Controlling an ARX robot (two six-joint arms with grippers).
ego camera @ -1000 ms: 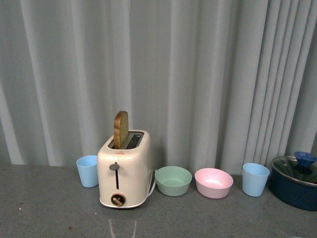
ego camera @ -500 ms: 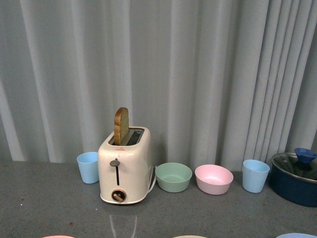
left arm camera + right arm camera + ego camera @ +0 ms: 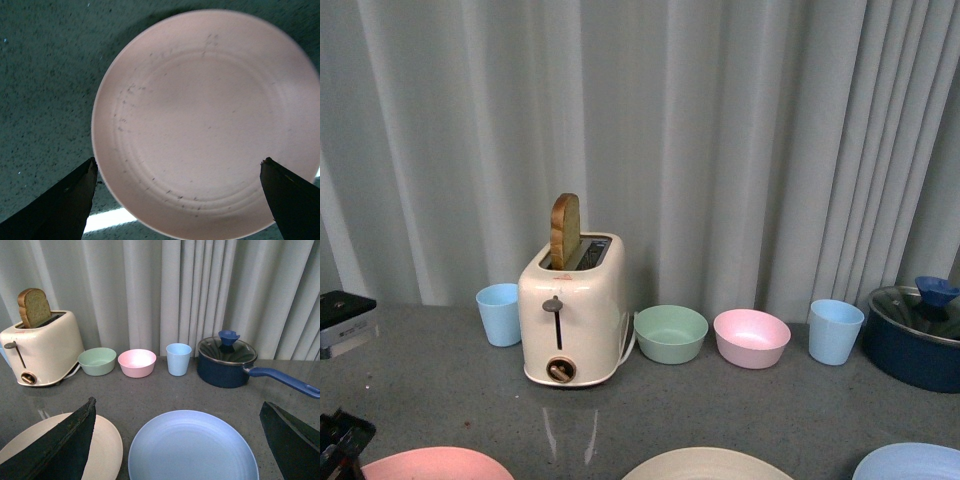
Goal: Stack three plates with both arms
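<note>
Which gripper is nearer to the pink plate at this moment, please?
Left. The left gripper hangs open directly above the pink plate. The right gripper is open above the light blue plate, and the pink plate is outside its wrist view.

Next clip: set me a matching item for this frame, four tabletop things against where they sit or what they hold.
1. pink plate
2. cream plate
3. light blue plate
4. toaster

A. between two other plates
B. holds a bread slice
C. rightmost plate in the front view
D. leftmost plate in the front view

Pairs: 1-D, 2-A, 3-C, 4-B.
</note>
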